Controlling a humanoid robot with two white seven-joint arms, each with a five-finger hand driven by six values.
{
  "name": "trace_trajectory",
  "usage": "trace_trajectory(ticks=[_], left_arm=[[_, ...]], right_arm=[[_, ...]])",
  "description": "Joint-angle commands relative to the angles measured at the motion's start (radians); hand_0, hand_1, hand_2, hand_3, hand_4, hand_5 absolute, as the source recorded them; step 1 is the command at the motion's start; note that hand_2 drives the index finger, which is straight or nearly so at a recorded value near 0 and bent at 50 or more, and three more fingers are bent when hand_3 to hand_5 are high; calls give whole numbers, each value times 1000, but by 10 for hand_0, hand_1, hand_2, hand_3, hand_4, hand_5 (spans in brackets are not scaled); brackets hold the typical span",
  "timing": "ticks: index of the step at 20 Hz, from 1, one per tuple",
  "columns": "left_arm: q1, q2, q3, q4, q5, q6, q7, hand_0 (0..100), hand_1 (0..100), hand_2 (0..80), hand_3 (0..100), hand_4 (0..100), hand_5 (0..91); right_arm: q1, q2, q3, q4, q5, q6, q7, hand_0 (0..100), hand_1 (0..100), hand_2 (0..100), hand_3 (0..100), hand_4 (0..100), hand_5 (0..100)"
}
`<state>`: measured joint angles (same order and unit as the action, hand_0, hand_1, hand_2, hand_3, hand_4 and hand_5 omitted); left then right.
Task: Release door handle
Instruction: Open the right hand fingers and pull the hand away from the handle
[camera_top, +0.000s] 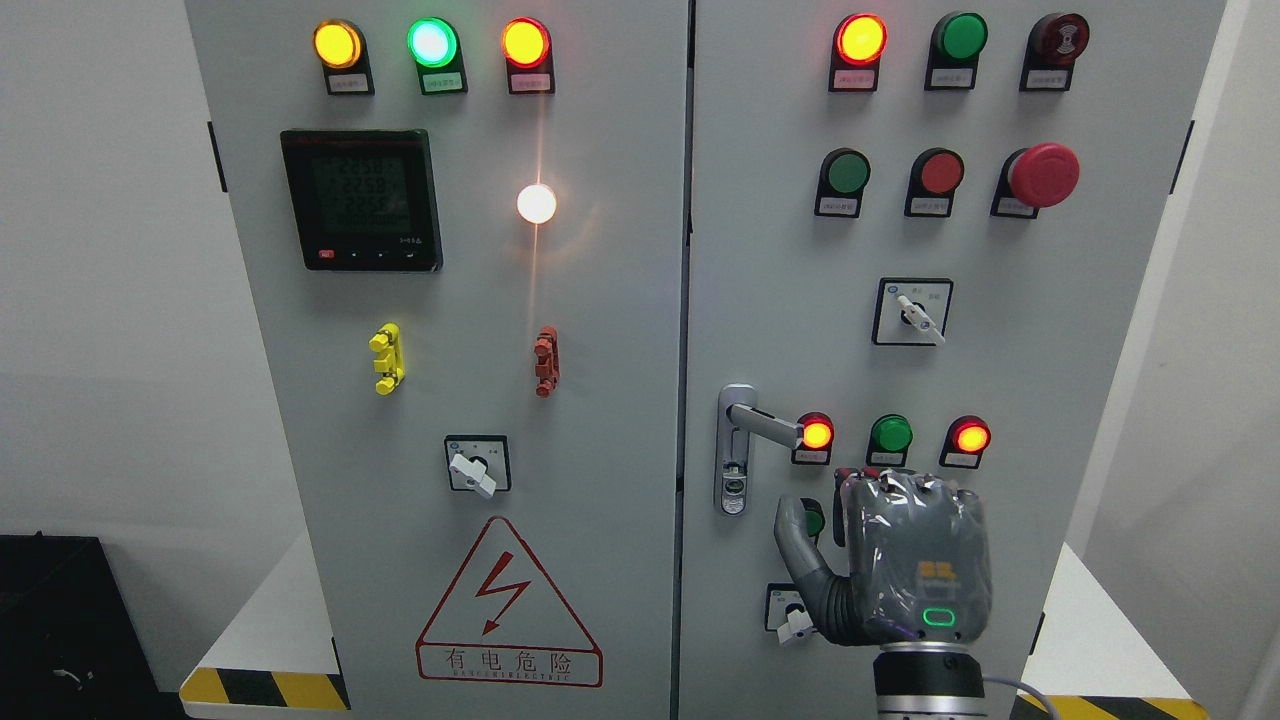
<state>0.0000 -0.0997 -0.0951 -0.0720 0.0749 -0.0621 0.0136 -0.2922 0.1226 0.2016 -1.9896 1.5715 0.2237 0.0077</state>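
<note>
A grey two-door electrical cabinet (600, 300) fills the head view, its silver door handle (765, 423) on the right door just beside the centre seam, the lever pointing right toward a lit red lamp (817, 434). The left door carries three lit lamps along the top, one digital meter (361, 199), one white light (536, 203), a yellow clip (386, 359), a red clip (545, 361), one rotary switch (477, 465) and a red lightning warning sign (508, 605). To the right of the handle, one green button (890, 434) and another lit red lamp (970, 437) complete a row of three. One red mushroom stop button (1042, 175) sits high above the handle, up and to its right. One robot hand is in view: the right hand (905, 560), below and to the right of the handle and apart from it, back toward the camera, thumb spread toward the handle side, fingers bent forward at the knuckles, grasping nothing.
</note>
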Motion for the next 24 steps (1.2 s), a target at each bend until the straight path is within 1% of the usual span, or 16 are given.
trace_trajectory(ticks=[1,3,4,5,6,7,9,10,11,13,14,16,17,19,22,24], left_arm=[[17,0,0,0,0,-1,0,120,556,0,0,0,0],[17,0,0,0,0,-1,0,120,556,0,0,0,0],[17,0,0,0,0,-1,0,120,556,0,0,0,0],[17,0,0,1,0,-1,0,120,556,0,0,0,0],[17,0,0,0,0,-1,0,120,556,0,0,0,0],[17,0,0,0,0,-1,0,120,556,0,0,0,0],[17,0,0,0,0,-1,0,120,556,0,0,0,0],[17,0,0,0,-1,-1,0,120,556,0,0,0,0],[17,0,0,0,-1,-1,0,120,556,0,0,0,0],[17,0,0,0,0,-1,0,120,556,0,0,0,0],[17,0,0,0,-1,-1,0,120,556,0,0,0,0],[17,0,0,1,0,-1,0,120,556,0,0,0,0],[17,0,0,0,0,-1,0,120,556,0,0,0,0],[17,0,0,0,0,-1,0,120,556,0,0,0,0],[17,0,0,0,0,-1,0,120,556,0,0,0,0],[17,0,0,0,0,-1,0,120,556,0,0,0,0]], right_arm=[[48,2,-68,-101,-51,-75,-29,544,289,785,1000,923,878],[53,3,-120,-101,-73,-138,-58,542,290,731,982,894,835],[59,5,-145,-101,-88,-164,-81,540,292,669,928,855,775],[71,3,-166,-101,-112,-190,-107,538,292,647,910,838,764],[77,3,-186,-101,-137,-211,-118,535,291,584,865,797,716],[79,3,-201,-101,-163,-233,-123,533,288,520,794,744,658],[83,2,-241,-101,-201,-291,-123,533,280,447,711,676,577],[85,3,-263,-101,-215,-322,-123,536,273,395,623,613,526],[88,3,-283,-101,-229,-351,-123,538,269,380,590,585,503],[108,6,-320,-101,-260,-403,-124,548,252,288,444,450,390],[113,6,-323,-101,-278,-418,-124,550,251,274,417,420,371],[113,6,-324,-101,-318,-425,-126,552,250,210,274,268,231],[113,6,-324,-101,-336,-426,-126,553,249,200,257,249,216],[113,6,-323,-101,-364,-426,-124,557,240,139,165,140,90],[111,9,-321,-101,-386,-426,-124,564,230,126,127,105,21],[107,9,-323,-101,-386,-426,-121,564,231,127,121,100,12]])
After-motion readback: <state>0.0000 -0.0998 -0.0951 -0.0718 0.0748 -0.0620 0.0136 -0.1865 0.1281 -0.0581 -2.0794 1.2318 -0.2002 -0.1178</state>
